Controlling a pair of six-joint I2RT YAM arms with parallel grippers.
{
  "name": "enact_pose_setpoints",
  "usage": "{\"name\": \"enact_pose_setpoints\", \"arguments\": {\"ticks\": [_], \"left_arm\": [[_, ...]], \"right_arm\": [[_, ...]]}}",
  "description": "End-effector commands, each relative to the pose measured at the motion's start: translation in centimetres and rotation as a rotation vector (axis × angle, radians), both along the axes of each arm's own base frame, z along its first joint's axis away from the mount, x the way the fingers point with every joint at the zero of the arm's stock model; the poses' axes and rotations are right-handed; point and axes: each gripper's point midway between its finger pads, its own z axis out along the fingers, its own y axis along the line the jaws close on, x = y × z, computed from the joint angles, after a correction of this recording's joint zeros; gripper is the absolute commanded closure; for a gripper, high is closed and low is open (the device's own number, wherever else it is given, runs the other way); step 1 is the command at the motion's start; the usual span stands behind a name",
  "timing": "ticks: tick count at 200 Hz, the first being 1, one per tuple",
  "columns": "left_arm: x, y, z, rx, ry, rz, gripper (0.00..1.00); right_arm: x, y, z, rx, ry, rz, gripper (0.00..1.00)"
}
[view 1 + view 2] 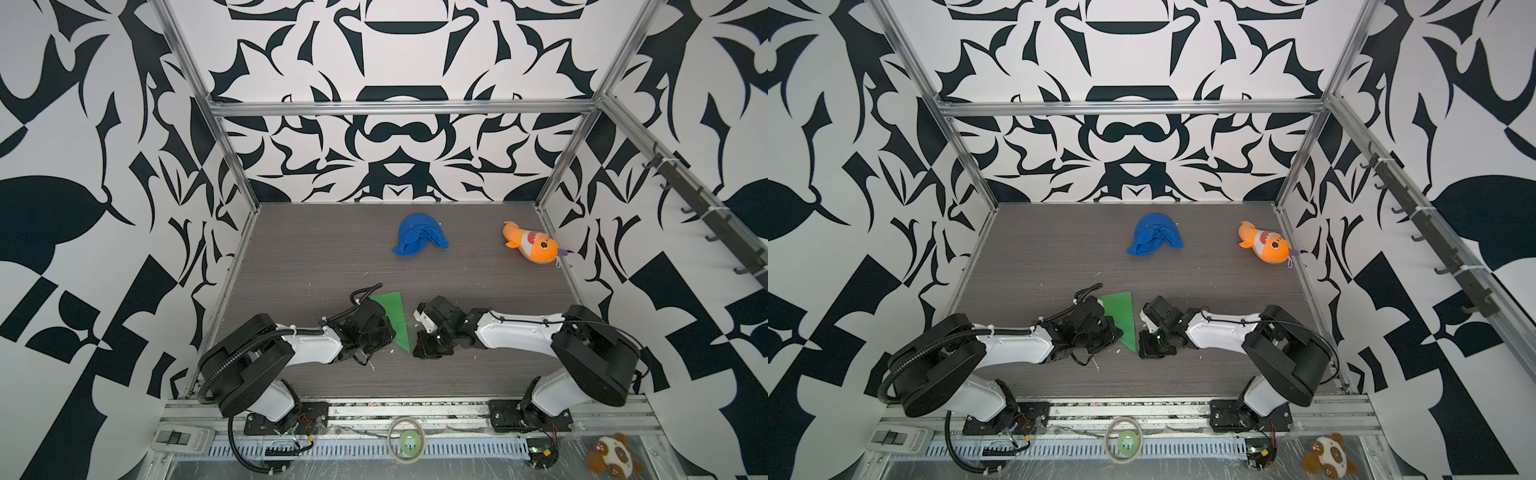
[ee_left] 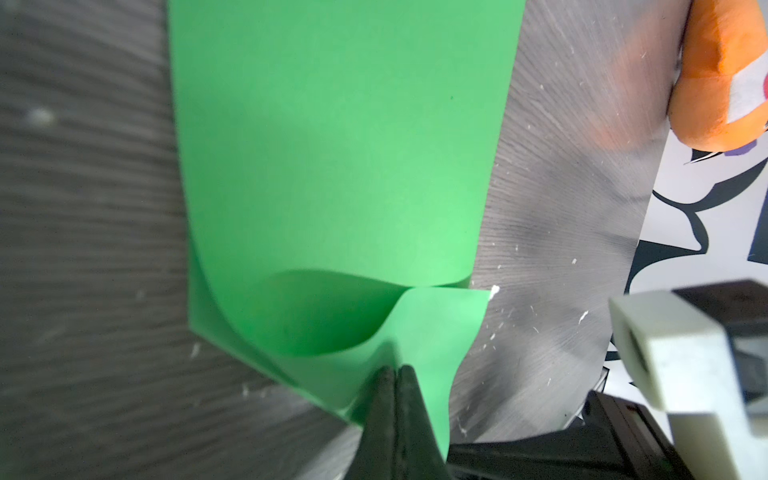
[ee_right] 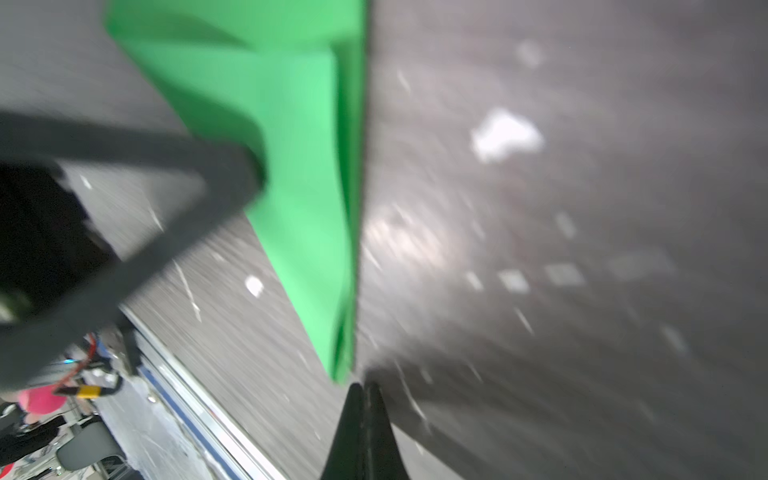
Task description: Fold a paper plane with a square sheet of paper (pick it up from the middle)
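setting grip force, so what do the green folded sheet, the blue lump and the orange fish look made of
Green folded sheet: thin matte paper; it keeps crisp creases and curls smoothly.
Blue lump: probably soft cloth, matte, bunched in loose folds.
Orange fish: likely stuffed plush, rounded with a soft matte surface.

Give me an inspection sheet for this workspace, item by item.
Surface: dark grey wood-grain tabletop, scattered white specks.
Job's things: bright green paper sheet, partly folded to a narrow point, lying between the arms.
Clutter: crumpled blue cloth lump; orange plush fish, far side.
Grippers: left gripper shut on the paper's flap; right gripper shut, empty, by the paper's tip.
Cables: black corrugated hose along left arm.
Surroundings: black-and-white patterned walls; aluminium frame.
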Motion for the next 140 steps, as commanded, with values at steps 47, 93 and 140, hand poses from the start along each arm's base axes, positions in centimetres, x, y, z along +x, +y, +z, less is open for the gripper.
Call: {"name": "enact_pose_setpoints", "arguments": {"ticks": [47, 93, 140], "left_arm": [[-1.3, 3.2, -3.2, 0.162, 0.074, 0.042, 1.00], [-1.1, 2.9, -2.9, 0.150, 0.071, 0.040, 1.00], [-0.8, 2.3, -2.1, 0.132, 0.053, 0.024, 0.99]], "right_arm": [[2.6, 3.3, 4.1, 0.109, -0.128, 0.040, 0.97], [3.3, 5.3, 3.4, 0.138, -0.102, 0.058, 0.97], [2.7, 3.9, 0.6, 0.055, -0.059, 0.046, 0.98]]}}
